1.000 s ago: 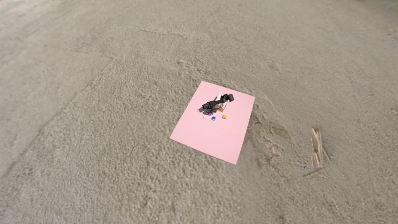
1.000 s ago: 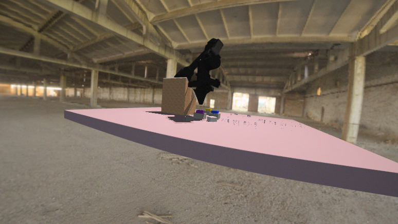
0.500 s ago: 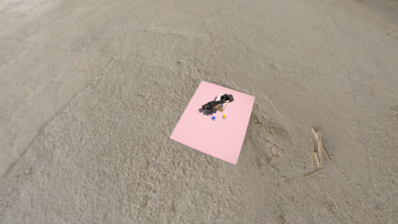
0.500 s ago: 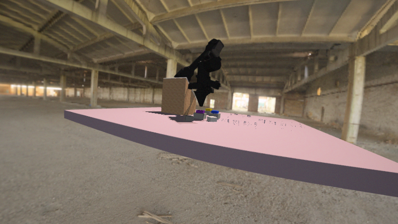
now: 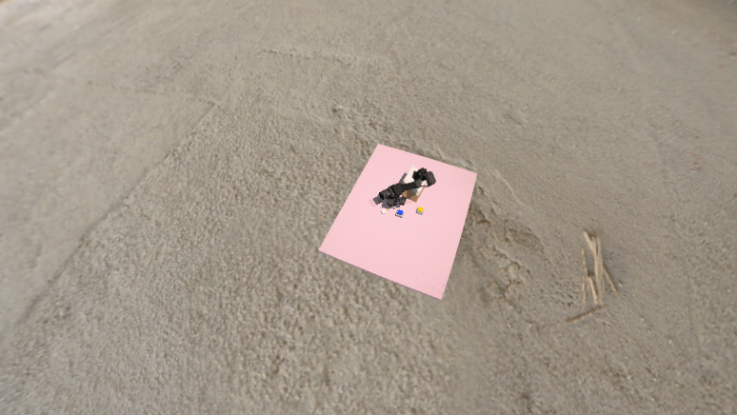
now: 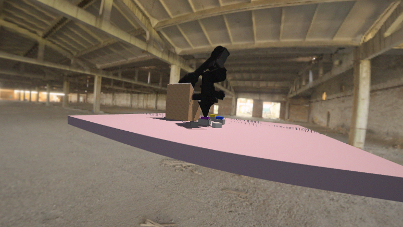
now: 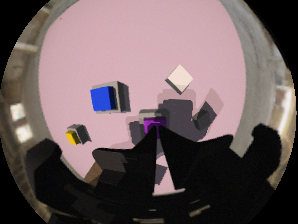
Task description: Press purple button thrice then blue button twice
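Evidently the gripper (image 6: 204, 114) has its fingers drawn together to a narrow point with nothing between them, which suits the work; a closed tip makes one firm stub for pushing rather than two prongs that could straddle a cap. It points straight down, and in the exterior view its tip stands on or just above the purple button (image 6: 204, 117); whether the cap is already pushed down cannot be told. In the wrist view that purple button (image 7: 152, 124) lies directly beneath the joined fingers, partly covered by them; the blue button (image 7: 101, 98) sits near, off to the left of the tip and a little farther out; the yellow button (image 7: 72, 135) is farther left again; a white block (image 7: 178, 78) lies ahead and to the right, apart from the fingers. Judging by the posture, this is one of the three purple presses; the vertical approach keeps the arm off the neighbouring caps and the block on the pink table (image 6: 253, 140).
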Robot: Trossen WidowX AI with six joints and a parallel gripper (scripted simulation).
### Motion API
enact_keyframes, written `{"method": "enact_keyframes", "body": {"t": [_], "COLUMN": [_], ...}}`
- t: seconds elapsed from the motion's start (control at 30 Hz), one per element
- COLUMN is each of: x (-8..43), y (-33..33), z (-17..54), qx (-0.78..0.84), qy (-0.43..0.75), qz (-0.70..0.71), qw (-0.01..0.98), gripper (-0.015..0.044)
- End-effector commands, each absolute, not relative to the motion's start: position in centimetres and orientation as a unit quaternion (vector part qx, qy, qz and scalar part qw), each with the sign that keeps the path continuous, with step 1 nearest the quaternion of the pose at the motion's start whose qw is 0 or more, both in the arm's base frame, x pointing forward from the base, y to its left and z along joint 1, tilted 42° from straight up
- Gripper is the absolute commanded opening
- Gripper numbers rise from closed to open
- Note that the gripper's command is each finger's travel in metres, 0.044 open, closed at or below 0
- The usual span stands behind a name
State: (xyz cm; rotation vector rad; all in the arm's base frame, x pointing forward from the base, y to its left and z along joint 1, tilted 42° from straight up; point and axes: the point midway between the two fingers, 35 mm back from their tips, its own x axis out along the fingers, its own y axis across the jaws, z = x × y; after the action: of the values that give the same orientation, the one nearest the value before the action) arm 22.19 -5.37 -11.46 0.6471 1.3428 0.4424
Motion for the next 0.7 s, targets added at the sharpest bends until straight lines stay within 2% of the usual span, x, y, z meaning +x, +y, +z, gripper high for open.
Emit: {"method": "enact_keyframes", "body": {"t": [0.0, 0.67], "x": [21.99, 22.1], "y": [-4.93, -5.34], "z": [-11.6, -11.42], "qx": [0.296, 0.293], "qy": [0.608, 0.606], "qz": [0.201, 0.2], "qw": [0.709, 0.712], "gripper": [0.002, 0.002]}}
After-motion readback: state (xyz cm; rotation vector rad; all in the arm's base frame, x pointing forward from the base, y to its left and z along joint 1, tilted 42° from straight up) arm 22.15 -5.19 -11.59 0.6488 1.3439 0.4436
